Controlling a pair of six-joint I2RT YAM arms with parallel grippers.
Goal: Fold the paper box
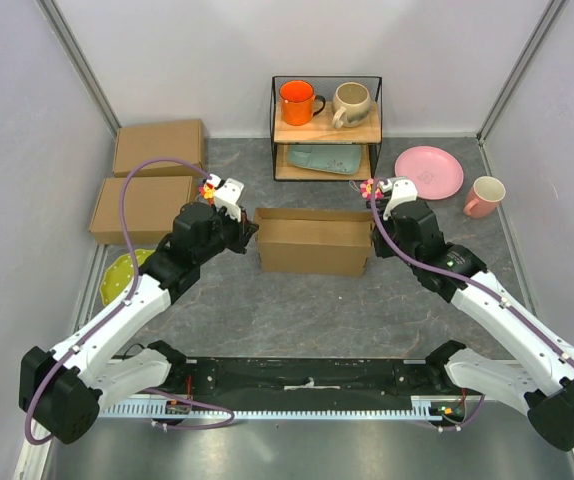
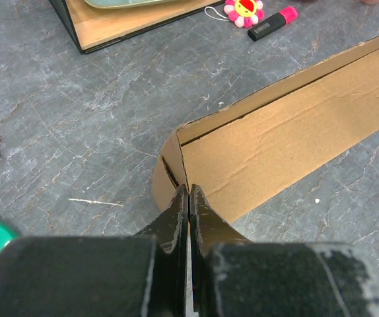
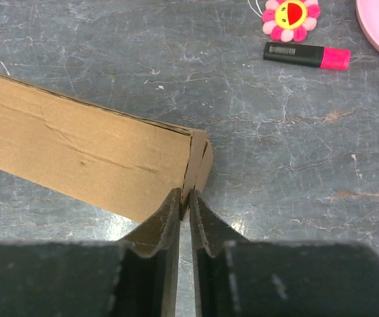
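Now the paper box (image 1: pixel 312 245) is up in the air above the middle of the grey table (image 1: pixel 267 310), between the two arms. It is folded into a shallow open tray with its walls standing up.

At the left end of the box, the left tool (image 1: pixel 245 230) has its two fingers pressed together. In the left wrist view the tips of this tool (image 2: pixel 188 197) touch the rounded corner of the box (image 2: pixel 275 145). I cannot tell if any cardboard is between them.

At the right end of the box is the right tool (image 1: pixel 374 225). In its own view, the fingers (image 3: pixel 170 211) have only a thin slit between them. The corner of the end wall (image 3: pixel 196 165) stands just at this slit, but I cannot tell if it is pinched or free.

Behind the box stands a wire shelf (image 1: pixel 322 130) with an orange mug (image 1: pixel 297 102) and a beige mug (image 1: pixel 351 103) on top. Two other cardboard boxes (image 1: pixel 142 208) lie to the left of the paper box. Behind its right end there is a flower toy (image 3: pixel 288 16) and a pink highlighter (image 3: pixel 307 54). A pink plate (image 1: pixel 429 172) is further to the right.
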